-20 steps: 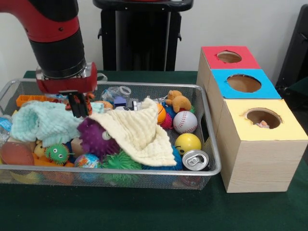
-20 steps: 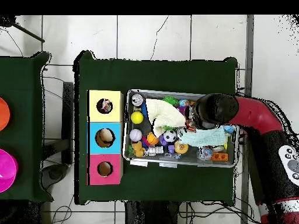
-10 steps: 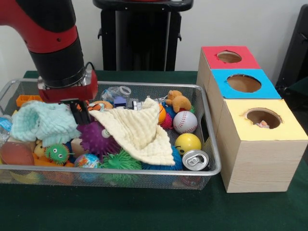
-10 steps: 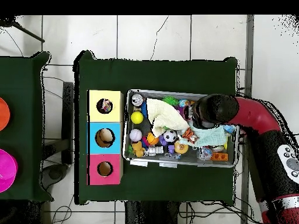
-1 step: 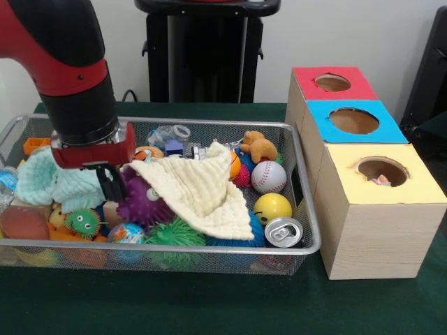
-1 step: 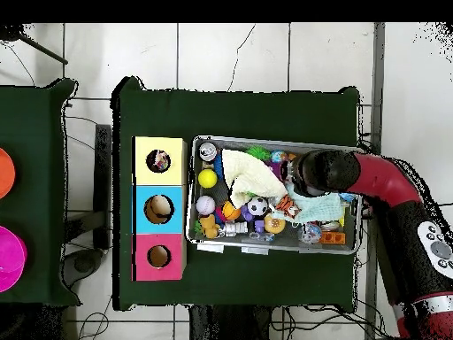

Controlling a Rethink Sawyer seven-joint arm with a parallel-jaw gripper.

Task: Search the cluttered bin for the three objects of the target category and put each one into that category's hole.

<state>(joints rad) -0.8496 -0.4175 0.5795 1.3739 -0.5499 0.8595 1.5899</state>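
My gripper is down in the wire mesh bin, between the mint green cloth and the purple spiky ball. Cannot tell if it's open. Three-box wooden sorter with red, blue and yellow holed tops stands just beside the bin.

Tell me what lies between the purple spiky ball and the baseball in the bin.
In the front view, the cream cloth is draped between the purple spiky ball and the baseball, with an orange ball peeking out behind its far edge.

front: low, close; overhead: high, straight down; shared: bin
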